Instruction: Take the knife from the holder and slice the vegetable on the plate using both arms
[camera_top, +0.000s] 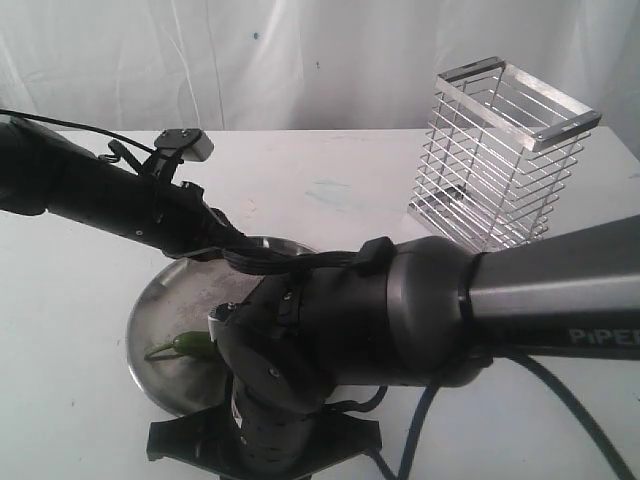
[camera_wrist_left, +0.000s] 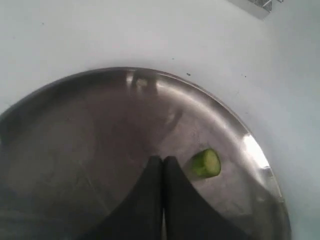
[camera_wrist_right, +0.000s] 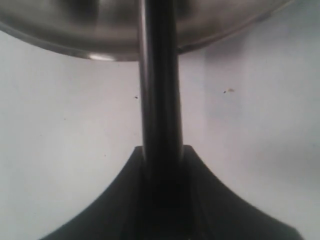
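Slicing step in hand, judged from the layout: wire holder (camera_top: 505, 155) standing well off at the back right with nothing dark upright inside it, and knife (camera_wrist_right: 160, 90) clamped between the fingers of the right gripper (camera_wrist_right: 161, 165), handle gripped, dark length running out over the white table (camera_wrist_right: 60, 140) toward the rim of the plate (camera_wrist_right: 45, 35)

In the exterior view, right arm (camera_top: 540, 300) reaching across the near edge of the plate (camera_top: 150, 310) and hiding most of it; blade itself not visible there. Green chili (camera_top: 185, 345) lying on the plate's near left part, thin stem pointing left, far end hidden behind the right wrist

Left gripper (camera_wrist_left: 163, 162) low over the plate (camera_wrist_left: 100, 100), fingers pressed together with no gap, holding nothing visible. A short cut piece of chili (camera_wrist_left: 206, 163) just beside the fingertips, flat pale face turned up; touching or merely next to them, cannot tell

Probably mid-slicing, at least one piece off already

Next move calls for steadying the rest of the chili with the left fingers, then lining the blade across it, clear of those fingers, and pressing straight down. Risks: chili rolling on the slick steel, blade skating off the rim
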